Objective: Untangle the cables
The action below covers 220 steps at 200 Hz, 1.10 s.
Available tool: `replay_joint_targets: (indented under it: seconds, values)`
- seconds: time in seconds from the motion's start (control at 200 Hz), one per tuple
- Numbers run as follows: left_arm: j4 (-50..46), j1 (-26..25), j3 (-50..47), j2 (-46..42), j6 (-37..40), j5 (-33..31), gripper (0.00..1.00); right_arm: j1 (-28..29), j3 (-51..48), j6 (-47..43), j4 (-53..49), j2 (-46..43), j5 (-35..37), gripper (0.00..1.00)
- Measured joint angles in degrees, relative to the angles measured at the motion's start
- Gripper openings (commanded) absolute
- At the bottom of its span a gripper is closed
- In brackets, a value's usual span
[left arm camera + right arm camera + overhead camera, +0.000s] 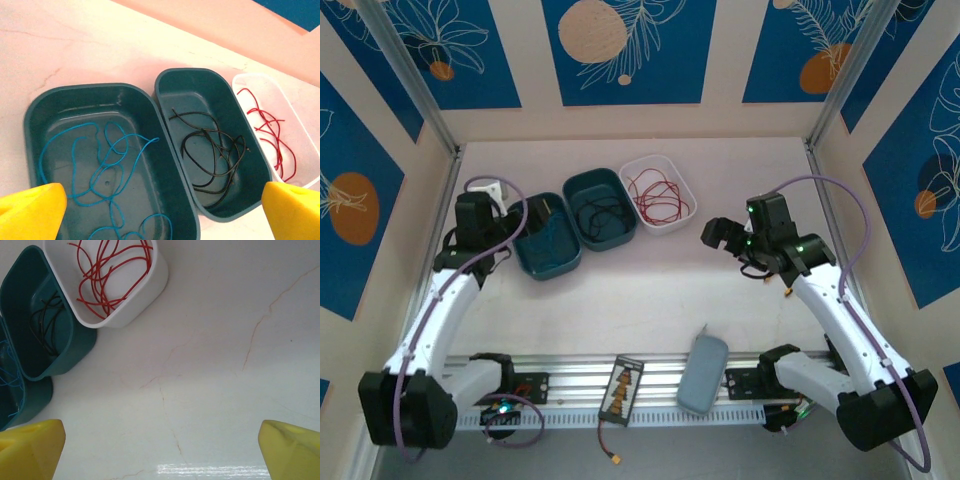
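The cables lie apart, one colour to a tray. The blue cable is looped in the left teal tray, the black cable in the middle teal tray, and the red cable in the white tray. My left gripper hangs open over the near ends of the two teal trays, its yellow fingertips wide apart and holding nothing. My right gripper is open over bare tabletop to the right of the trays, also empty; in the top view it is at the right gripper.
A grey case and a small circuit board with a yellow-plug wire rest on the rail at the near edge. A white block sits on the left arm's wrist. Walls close in the table on three sides.
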Motion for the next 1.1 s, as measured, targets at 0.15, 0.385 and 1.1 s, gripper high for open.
replay_joint_targets:
  seconds: [0.15,0.385,1.1]
  values:
    - [-3.54,0.0,-4.24,-7.87,2.38,-2.03,1.0,0.0,-1.22,0.04,0.44,-1.79,1.77,0.99]
    - [-3.41,0.0,-16.68,-20.0,6.93,-6.38,1.0,-0.07,-4.74,0.07,2.47,-3.69,5.46,0.99]
    - [27.02,-1.27,-30.49,-10.12,18.05,-12.79,1.0,-2.62,-20.94,0.15,15.96,-6.91,16.55,0.99]
